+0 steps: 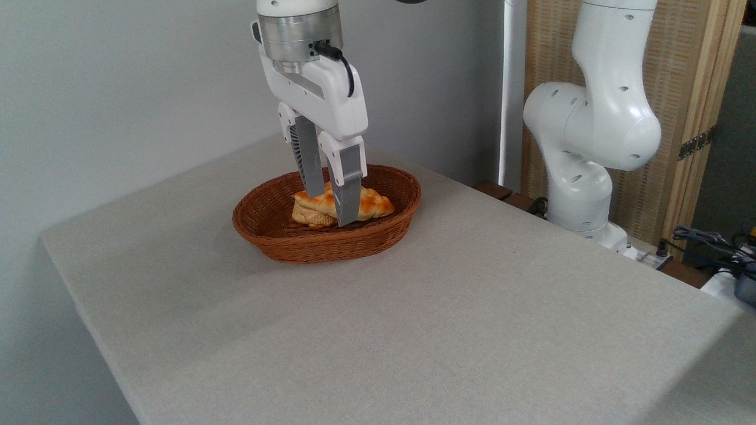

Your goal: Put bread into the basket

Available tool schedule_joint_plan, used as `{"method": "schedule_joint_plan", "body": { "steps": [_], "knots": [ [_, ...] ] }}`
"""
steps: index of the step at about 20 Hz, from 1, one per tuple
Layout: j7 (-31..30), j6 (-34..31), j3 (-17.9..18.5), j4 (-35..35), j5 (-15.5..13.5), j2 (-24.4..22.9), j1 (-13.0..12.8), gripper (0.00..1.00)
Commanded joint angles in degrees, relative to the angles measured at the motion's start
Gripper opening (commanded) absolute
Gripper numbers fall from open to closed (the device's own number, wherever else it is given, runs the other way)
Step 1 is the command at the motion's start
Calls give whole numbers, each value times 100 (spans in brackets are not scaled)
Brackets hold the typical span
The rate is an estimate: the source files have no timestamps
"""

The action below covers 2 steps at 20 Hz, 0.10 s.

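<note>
The basket [326, 223] sits on the table [413, 330], toward the back, and everything here is told from that basket. The bread [371, 205] lies inside the basket, long and golden, with its pointed end near the basket's right rim. Its other end rests on a paler, ruffled pastry [308, 217] that is also in the basket, so the bread looks a bit propped up instead of lying flat on the bottom. That is likely just where it ended up, since the pastry fills the space under it. The claw [332, 208] hangs straight down. Its 2 fingers [349, 195] are set apart. The front finger crosses in front of the bread. I cannot tell if the fingers are still pinching the bread or have let go, because the front finger hides the spot where they would touch. The bread is in the basket, so the job looks done, as long as the claw is free of it.
</note>
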Motion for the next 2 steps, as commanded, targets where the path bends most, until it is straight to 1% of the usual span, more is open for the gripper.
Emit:
{"method": "schedule_joint_plan", "body": {
  "steps": [1, 2],
  "knots": [
    [-40, 23, 196, 184, 63, 89, -62, 100],
    [-5, 23, 205, 219, 54, 89, -62, 100]
  ]
}}
